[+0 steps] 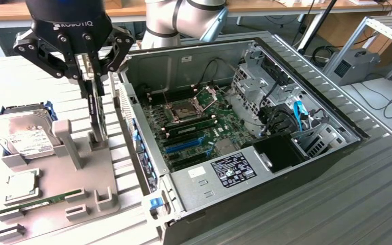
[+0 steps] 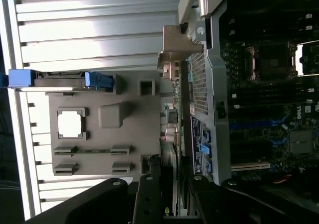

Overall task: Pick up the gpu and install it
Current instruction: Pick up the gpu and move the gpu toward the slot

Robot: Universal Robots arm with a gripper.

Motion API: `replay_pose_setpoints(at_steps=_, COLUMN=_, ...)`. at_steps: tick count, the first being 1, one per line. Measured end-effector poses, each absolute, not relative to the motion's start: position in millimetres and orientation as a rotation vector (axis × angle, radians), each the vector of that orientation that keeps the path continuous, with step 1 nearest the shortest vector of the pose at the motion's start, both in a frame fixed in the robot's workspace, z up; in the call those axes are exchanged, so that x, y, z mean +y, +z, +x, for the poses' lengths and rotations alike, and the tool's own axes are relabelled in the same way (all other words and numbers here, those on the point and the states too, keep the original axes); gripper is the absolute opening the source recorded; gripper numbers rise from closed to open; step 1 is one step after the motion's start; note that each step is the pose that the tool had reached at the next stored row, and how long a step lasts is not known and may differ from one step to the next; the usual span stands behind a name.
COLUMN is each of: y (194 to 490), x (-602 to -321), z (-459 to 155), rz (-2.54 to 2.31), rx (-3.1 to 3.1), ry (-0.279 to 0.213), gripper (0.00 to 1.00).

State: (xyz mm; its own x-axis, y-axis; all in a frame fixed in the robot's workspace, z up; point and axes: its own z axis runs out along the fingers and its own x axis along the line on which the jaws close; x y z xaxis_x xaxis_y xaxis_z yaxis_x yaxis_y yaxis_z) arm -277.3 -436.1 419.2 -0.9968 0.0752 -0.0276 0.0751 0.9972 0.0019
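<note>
Far on the exterior view's left, the drive (image 1: 20, 137) sits in the grey tray (image 1: 67, 176). Moving right, there's my claw (image 1: 92, 76), pointing straight down with its fingers mostly closed, pinching the top edge of the gpu (image 1: 95, 109). The card hangs upright below the fingertips, over the tray and just beside the case (image 1: 298, 184). I'm seeing it edge-on, a thin dark strip. From the wrist it's a narrow line (image 2: 173, 117) with a silvery bracket (image 2: 175, 47) at the far end. Its faces are turned away from me. I can't tell whether its lower end is clear of the tray.
</note>
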Motion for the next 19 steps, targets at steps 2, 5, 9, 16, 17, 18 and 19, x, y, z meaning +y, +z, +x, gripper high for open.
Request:
replay_pose_setpoints(at_steps=2, y=419.2, x=-436.1, z=-275.6, rz=0.117, rx=3.112, ry=0.001, gripper=0.26)
replay_pose_setpoints(at_steps=5, y=419.2, x=-436.1, z=-272.6, rz=0.117, rx=3.112, ry=0.001, gripper=0.26)
replay_pose_setpoints(at_steps=9, y=419.2, x=-436.1, z=-268.4, rz=0.117, rx=3.112, ry=0.001, gripper=0.26)
replay_pose_setpoints(at_steps=16, y=419.2, x=-436.1, z=-262.1, rz=0.117, rx=3.112, ry=0.001, gripper=0.26)
replay_pose_setpoints(at_steps=17, y=419.2, x=-436.2, z=-261.0, rz=0.117, rx=3.112, ry=0.001, gripper=0.26)
replay_pose_setpoints(at_steps=18, y=419.2, x=-436.2, z=-260.1, rz=0.117, rx=3.112, ry=0.001, gripper=0.26)
replay_pose_setpoints(at_steps=19, y=419.2, x=-436.1, z=-258.1, rz=0.117, rx=3.112, ry=0.001, gripper=0.26)
